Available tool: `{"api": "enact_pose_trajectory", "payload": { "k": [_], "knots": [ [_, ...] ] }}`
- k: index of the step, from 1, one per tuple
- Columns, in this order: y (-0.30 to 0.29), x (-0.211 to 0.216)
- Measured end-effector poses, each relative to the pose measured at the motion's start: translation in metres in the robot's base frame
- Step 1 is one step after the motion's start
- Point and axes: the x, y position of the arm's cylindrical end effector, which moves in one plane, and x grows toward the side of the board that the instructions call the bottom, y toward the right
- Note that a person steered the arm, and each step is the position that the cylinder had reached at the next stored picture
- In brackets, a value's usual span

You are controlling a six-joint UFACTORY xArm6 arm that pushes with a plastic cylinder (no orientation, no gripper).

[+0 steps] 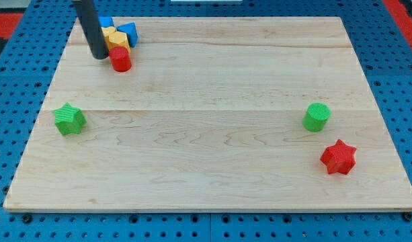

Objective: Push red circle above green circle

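Red star [339,157] nearest on pale wooden board [206,181]; my tip [99,55], fingerless, just left of red circle [121,60].

green star [69,119], red star [339,157] — yellow [115,38], blue blocks [128,31]

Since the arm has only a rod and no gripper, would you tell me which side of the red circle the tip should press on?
Press on the red circle's left wall, slightly toward the view's top. My tip already sits just left of it. The green circle lies far toward the view's right and lower, so the push runs rightward, ending above it. As a round upright cylinder it may slip sideways; I would keep contact centred.
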Motion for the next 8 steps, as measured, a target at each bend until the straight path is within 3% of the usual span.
{"api": "enact_pose_trajectory", "payload": {
  "k": [1,2,3,4,5,7,8],
  "knots": [
    [0.013,0.011],
    [0.029,0.075],
    [0.04,0.085],
    [0.021,0.054],
    [0.071,0.043],
    [0.196,0.095],
    [0.191,0.097]
  ]
}}
